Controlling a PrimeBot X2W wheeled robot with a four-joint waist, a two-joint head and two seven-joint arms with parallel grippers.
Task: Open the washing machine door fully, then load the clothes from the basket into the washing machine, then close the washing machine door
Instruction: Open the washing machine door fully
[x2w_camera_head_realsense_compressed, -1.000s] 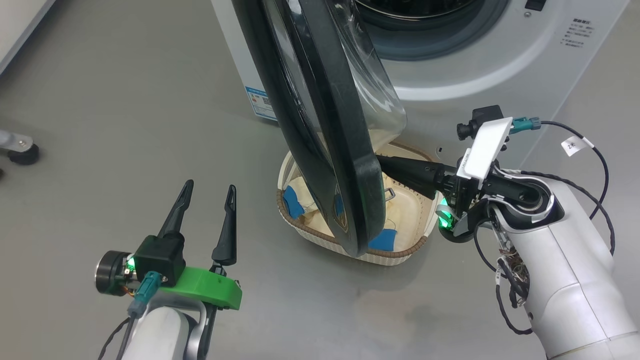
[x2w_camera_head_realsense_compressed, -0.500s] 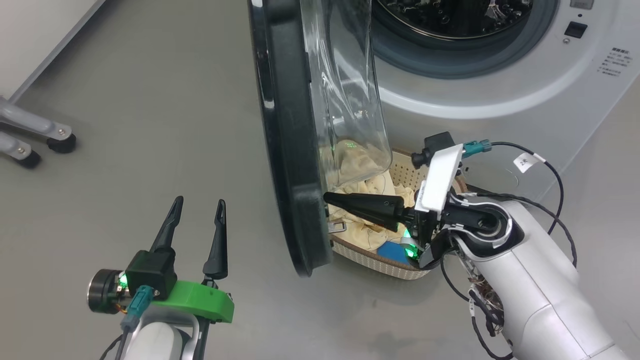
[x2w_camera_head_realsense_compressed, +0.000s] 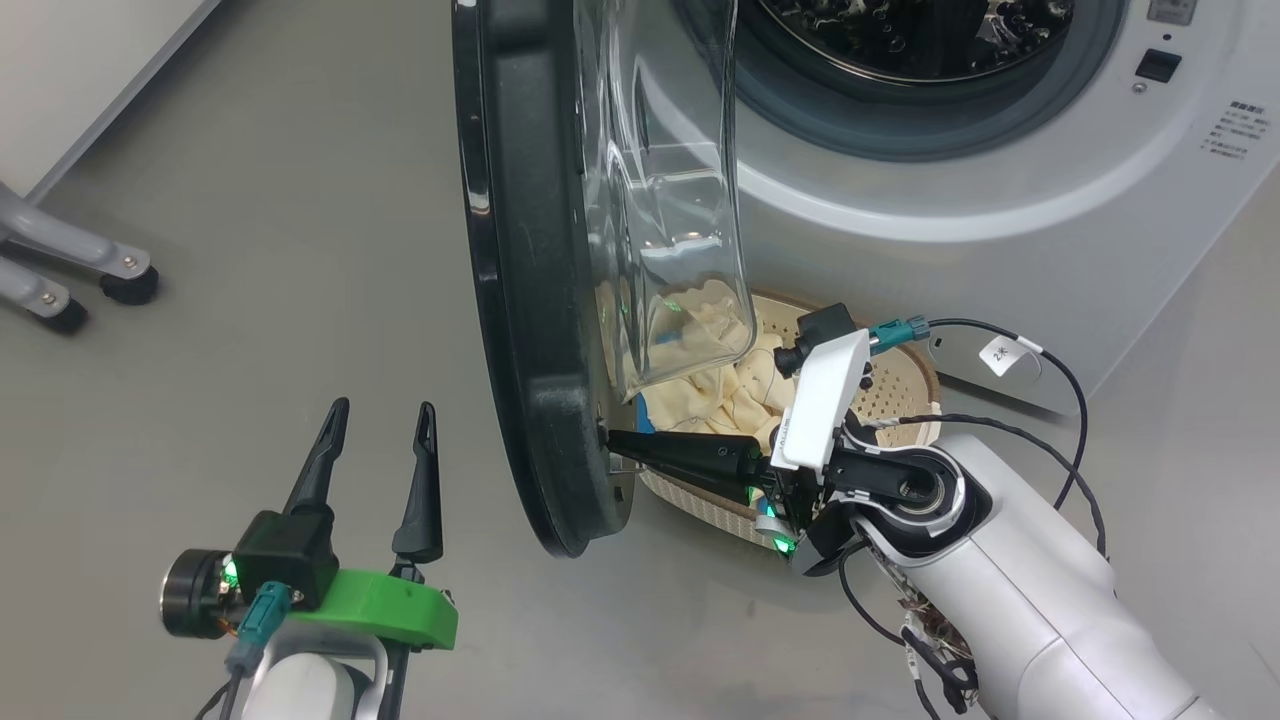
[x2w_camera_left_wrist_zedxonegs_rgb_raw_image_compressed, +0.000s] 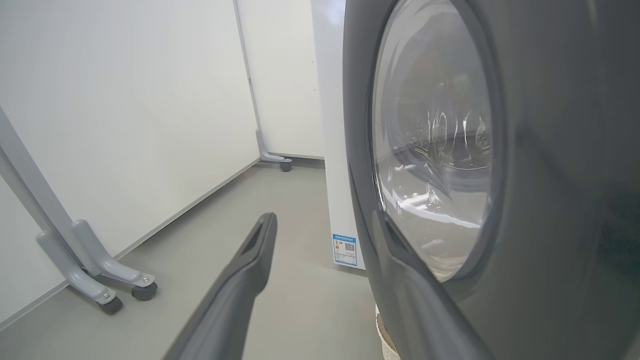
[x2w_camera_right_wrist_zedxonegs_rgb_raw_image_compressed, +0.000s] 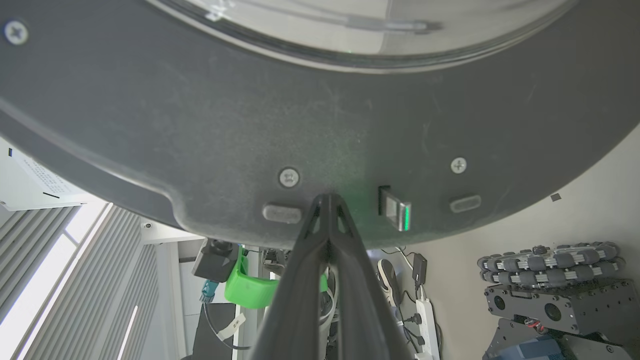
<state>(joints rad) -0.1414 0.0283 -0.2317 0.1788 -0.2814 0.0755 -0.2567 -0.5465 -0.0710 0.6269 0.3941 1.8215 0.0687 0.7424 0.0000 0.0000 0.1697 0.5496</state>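
Note:
The washing machine door (x2w_camera_head_realsense_compressed: 525, 300) stands edge-on and well open, its clear glass bowl (x2w_camera_head_realsense_compressed: 665, 200) bulging toward the washing machine (x2w_camera_head_realsense_compressed: 1000, 230). My right gripper (x2w_camera_head_realsense_compressed: 607, 438) is shut, holding nothing, its tips pressed against the inner face of the door's lower rim (x2w_camera_right_wrist_zedxonegs_rgb_raw_image_compressed: 350, 125); the fingertips (x2w_camera_right_wrist_zedxonegs_rgb_raw_image_compressed: 327, 200) meet beside the latch (x2w_camera_right_wrist_zedxonegs_rgb_raw_image_compressed: 395, 207). Low on the left, my left gripper (x2w_camera_head_realsense_compressed: 384, 410) is open and empty, just outside the door's glossy outer face (x2w_camera_left_wrist_zedxonegs_rgb_raw_image_compressed: 550, 150). The basket (x2w_camera_head_realsense_compressed: 905, 385) sits on the floor before the machine, with cream clothes (x2w_camera_head_realsense_compressed: 725, 385) partly behind the glass.
The steel drum (x2w_camera_head_realsense_compressed: 900, 30) is open at the top. A grey stand's caster legs (x2w_camera_head_realsense_compressed: 100, 275) (x2w_camera_left_wrist_zedxonegs_rgb_raw_image_compressed: 100, 280) rest on the floor at far left, by a white wall. The blue label (x2w_camera_left_wrist_zedxonegs_rgb_raw_image_compressed: 345, 249) marks the machine's lower front. A wheeled robot base (x2w_camera_right_wrist_zedxonegs_rgb_raw_image_compressed: 550, 280) stands behind.
The door has swung wider toward the left, with my shut right gripper following against its inner rim. The head view has shifted. More of the basket shows beside the door.

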